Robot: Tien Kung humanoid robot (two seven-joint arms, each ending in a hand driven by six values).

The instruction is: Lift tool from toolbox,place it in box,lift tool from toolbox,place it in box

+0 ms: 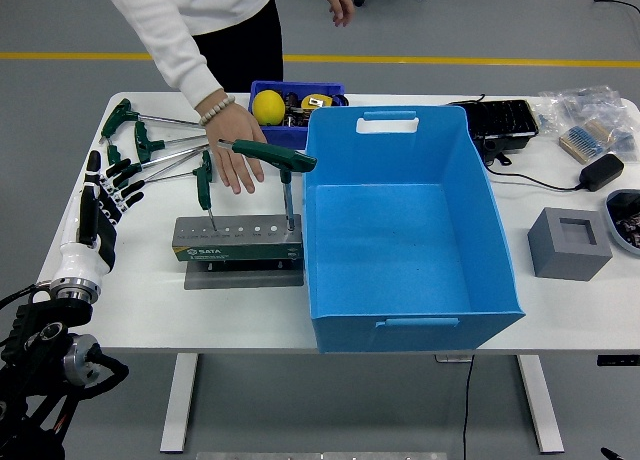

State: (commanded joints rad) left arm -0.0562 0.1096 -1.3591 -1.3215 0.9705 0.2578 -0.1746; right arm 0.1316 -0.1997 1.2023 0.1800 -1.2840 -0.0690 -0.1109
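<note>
**A:** Item one, operator: where was your left hand [103, 195]?

**B:** At the table's [150, 300] left edge, fingers spread, gripping nothing. Just right of it lay loose T-handle wrenches [150, 140], fanned out flat.

**A:** Item two, the toolbox?

**B:** The grey tool rack [238, 242] stood to the hand's right, near but apart. You had two T-handle tools upright in it: a small one [204, 185] at its left end, a larger one [275, 160] toward its right.

**A:** Item three?

**B:** A person's hand [237, 152] reached down between those two tools, above the rack. Furthest right of your hand, the blue box [410, 230] stood open beside the rack.
</note>
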